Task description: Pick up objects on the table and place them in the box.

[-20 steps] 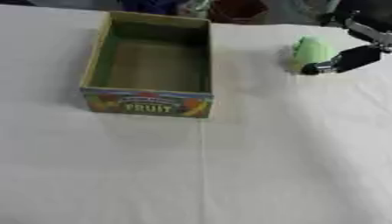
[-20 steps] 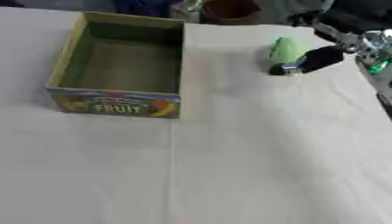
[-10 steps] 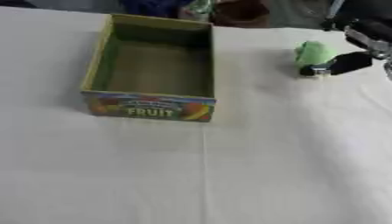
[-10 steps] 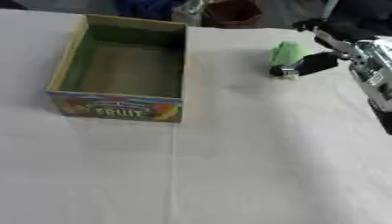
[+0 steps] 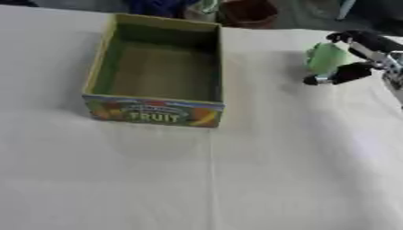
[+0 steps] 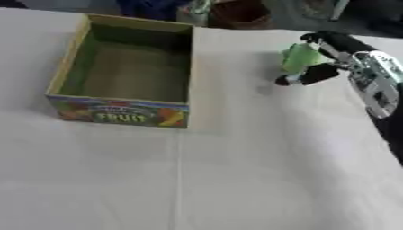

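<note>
An open cardboard box [image 5: 155, 72] with a colourful "FRUIT" label on its front wall stands on the white table, left of centre; nothing shows inside it. A small light-green object [image 6: 299, 56] is at the far right of the table. My right hand [image 6: 368, 76] comes in from the right edge. Its fingers [image 6: 334, 41] curl over the top of the green object and its black thumb [image 6: 308, 76] presses against the near side, so the hand is shut on it. I cannot tell whether the object still touches the cloth. My left hand shows in no view.
The white tablecloth [image 5: 236, 179] stretches wide in front of the box and between the box and the green object. Beyond the far table edge stand a brown pot [image 5: 248, 11] and something blue [image 5: 157, 6].
My right hand's fingers have come over the green object and closed on it with the thumb. The box has not moved on the table; the picture has shifted slightly.
</note>
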